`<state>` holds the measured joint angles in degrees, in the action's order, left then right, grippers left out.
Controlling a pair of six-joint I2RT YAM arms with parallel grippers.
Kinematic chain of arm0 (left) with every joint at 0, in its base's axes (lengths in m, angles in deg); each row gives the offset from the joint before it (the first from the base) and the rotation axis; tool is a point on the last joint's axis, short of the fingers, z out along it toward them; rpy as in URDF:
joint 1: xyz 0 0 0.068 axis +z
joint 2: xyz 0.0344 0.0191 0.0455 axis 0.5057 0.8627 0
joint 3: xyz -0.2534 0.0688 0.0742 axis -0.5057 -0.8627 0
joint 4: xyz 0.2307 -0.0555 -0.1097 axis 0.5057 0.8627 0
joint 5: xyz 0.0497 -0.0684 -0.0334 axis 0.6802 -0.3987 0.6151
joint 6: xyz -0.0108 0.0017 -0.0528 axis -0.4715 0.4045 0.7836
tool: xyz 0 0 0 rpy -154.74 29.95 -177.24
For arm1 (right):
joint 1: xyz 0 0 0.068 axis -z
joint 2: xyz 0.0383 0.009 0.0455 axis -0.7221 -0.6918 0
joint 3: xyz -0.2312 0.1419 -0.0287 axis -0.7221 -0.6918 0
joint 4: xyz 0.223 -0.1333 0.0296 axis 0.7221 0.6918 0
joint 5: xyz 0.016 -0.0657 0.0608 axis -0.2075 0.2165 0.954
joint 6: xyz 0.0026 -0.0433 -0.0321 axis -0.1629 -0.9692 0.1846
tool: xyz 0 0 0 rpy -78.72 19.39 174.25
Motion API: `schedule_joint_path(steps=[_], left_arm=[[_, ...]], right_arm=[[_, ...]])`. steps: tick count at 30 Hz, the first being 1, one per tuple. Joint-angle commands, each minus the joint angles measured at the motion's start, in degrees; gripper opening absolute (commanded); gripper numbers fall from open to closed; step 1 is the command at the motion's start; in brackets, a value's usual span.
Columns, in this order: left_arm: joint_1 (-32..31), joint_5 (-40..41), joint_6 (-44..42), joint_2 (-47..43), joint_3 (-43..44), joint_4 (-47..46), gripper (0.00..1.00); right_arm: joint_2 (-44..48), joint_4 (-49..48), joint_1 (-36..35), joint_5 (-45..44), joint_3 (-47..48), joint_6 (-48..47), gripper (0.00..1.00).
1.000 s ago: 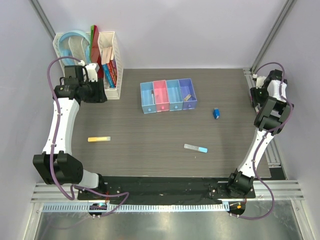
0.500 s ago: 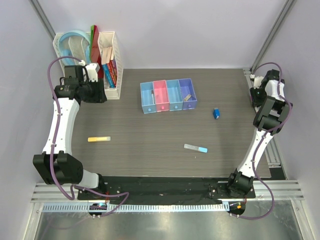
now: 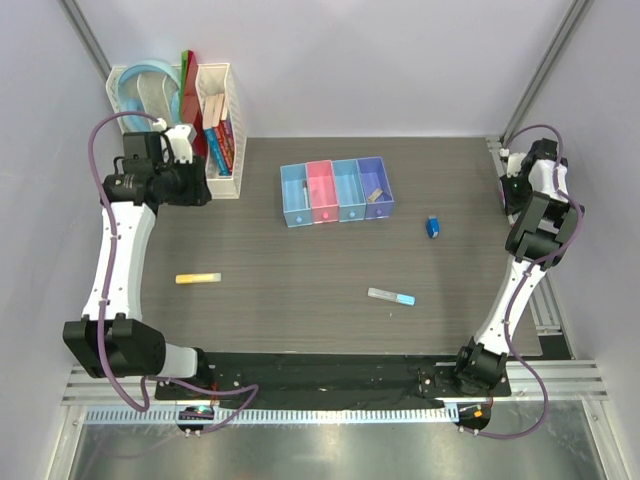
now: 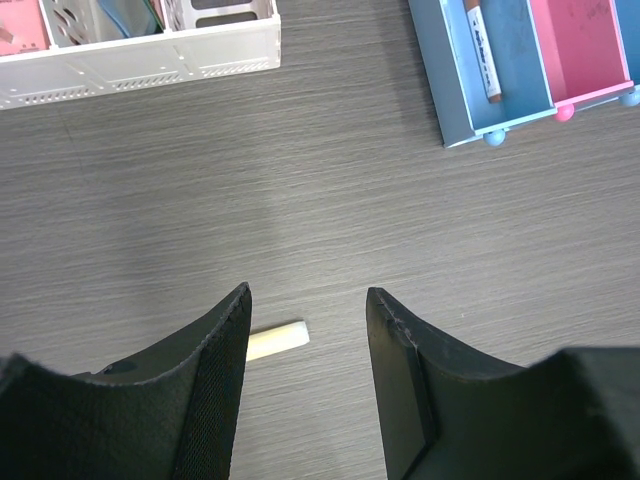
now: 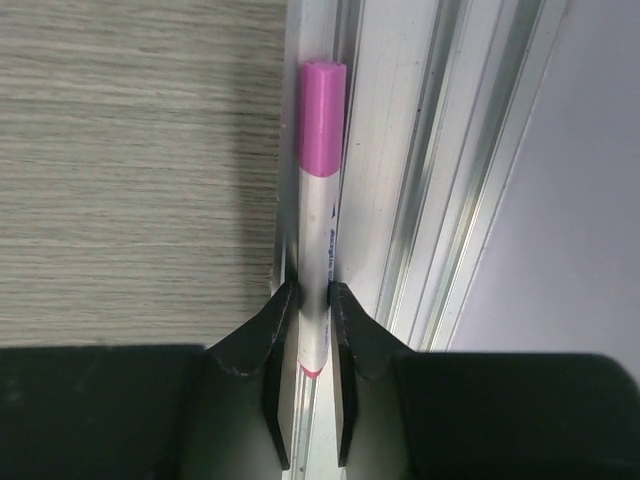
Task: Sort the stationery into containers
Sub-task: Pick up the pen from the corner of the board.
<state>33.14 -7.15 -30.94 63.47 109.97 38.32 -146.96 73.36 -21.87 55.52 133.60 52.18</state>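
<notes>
The four joined bins [image 3: 336, 190] stand mid-table; a tan piece [image 3: 375, 195] lies in the violet-blue one. A dark-blue block [image 3: 433, 227], a grey stick with a light-blue tip [image 3: 391, 296] and an orange-yellow piece [image 3: 197, 278] lie on the table. My left gripper [image 3: 197, 190] is open and empty above the table [image 4: 307, 295]; the yellow piece [image 4: 277, 340] shows below its left finger. My right gripper [image 3: 508, 190] is shut [image 5: 312, 295] on the purple-capped white pen [image 5: 318, 200], which lies along the table's right edge.
The white mesh rack [image 3: 215, 120] with books stands at the back left, close behind my left gripper [image 4: 140, 55]. A white marker [image 4: 480, 50] lies in the leftmost light-blue bin. An aluminium rail [image 5: 420, 200] runs along the table's right edge beside the pen.
The left arm has shifted slightly to the left. The right wrist has edged a little to the left. The items on the table have not moved.
</notes>
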Motion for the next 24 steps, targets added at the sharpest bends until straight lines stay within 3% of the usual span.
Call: schedule_joint_path(steps=[1, 6, 24], left_arm=[[0.4, -0.4, -1.1, -2.4, 0.6, -1.2, 0.5], [0.5, -0.4, -1.0, -2.9, 0.2, -1.2, 0.51], [0.5, -1.6, -0.2, -3.9, -1.5, -1.9, 0.51]], right_arm=[[-4.6, 1.2, -0.2, 0.3, -1.8, 2.5, 0.19], [-3.9, 1.3, 0.3, 0.5, -2.4, 2.6, 0.11], [2.6, 3.4, 1.3, 2.1, 0.6, 4.0, 0.01]])
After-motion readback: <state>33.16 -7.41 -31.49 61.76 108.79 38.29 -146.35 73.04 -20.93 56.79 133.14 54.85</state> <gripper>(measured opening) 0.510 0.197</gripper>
